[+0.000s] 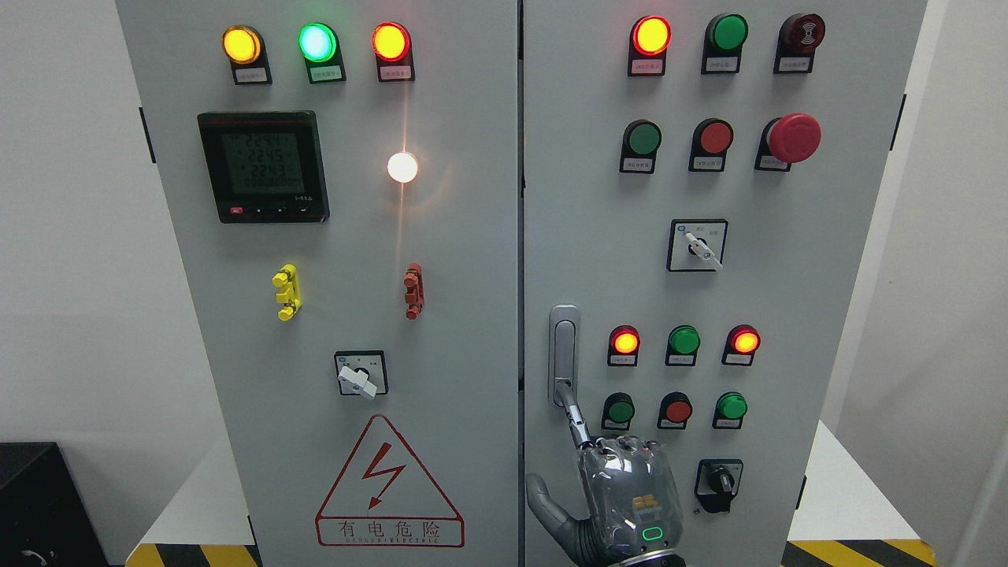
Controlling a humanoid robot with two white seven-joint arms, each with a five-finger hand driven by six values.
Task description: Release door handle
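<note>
Robot hand (622, 492), one extended fingertip (565, 391) at the door handle (563, 346) base, gripping nothing, beside the door edge.

Pale grey steel cabinet doors (465, 331). Top-left row of round lamps: amber (241, 44), green (317, 42), orange-red (390, 41). Black-framed meter (263, 166) with grey-green display. One white glowing lamp (402, 167). Yellow plastic clip (287, 292), red plastic clip (413, 290). Red-outlined triangular warning label (389, 484) with red lightning bolt. Silver-grey metal door handle (564, 346). Big red mushroom button (793, 138). Translucent grey-and-silver robot hand (622, 492), green-lit ring and orange mark on its back. Yellow-black hazard stripes (858, 553) at the bottom. White walls (71, 236).
</note>
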